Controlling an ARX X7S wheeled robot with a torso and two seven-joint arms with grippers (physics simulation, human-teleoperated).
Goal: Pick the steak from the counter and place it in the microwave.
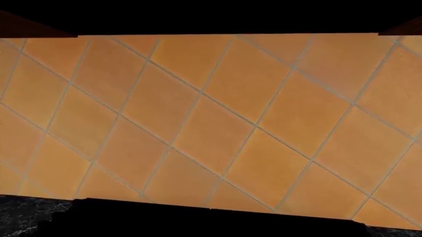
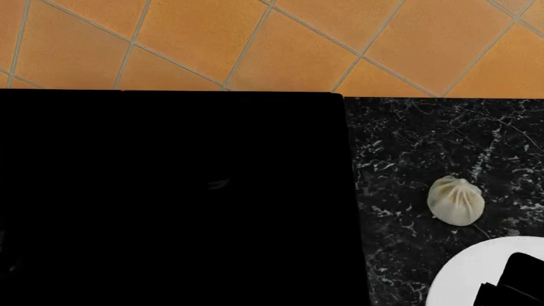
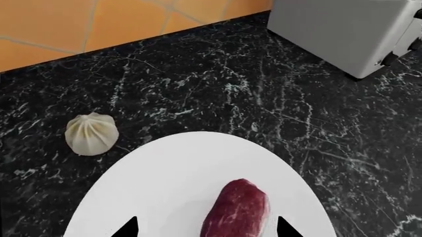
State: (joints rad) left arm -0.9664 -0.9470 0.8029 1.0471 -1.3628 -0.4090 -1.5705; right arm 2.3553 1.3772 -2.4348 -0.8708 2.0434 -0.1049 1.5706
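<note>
- The steak (image 3: 236, 210) lies on a white plate (image 3: 171, 168) on the black marbled desk (image 3: 218, 84), and in the right wrist view it sits between the two dark tips of the right gripper (image 3: 205, 228), a little nearer one tip than the other.
- The right jaws stand apart on either side of the meat; no contact with it is visible.
- A cream dumpling (image 3: 92, 133) rests on the desk beyond the jaws and off to one side, clear of the plate (it is not the target and should be left alone).
- A grey appliance (image 3: 349, 32) stands farther out on the desk, well apart from the jaws.
- The step in hand looks like the grasp. It would go best if the jaws were centred over the steak's narrow width, lowered until the tips nearly reach the plate, then closed gently, since the glossy lump could slip or squash.
- The left wrist view shows only orange wall tiles (image 1: 218, 118) and a dark edge, so the state of the left jaws cannot be told.
- The head view shows a black stovetop (image 2: 170, 197) beside the desk; no microwave is visible.
</note>
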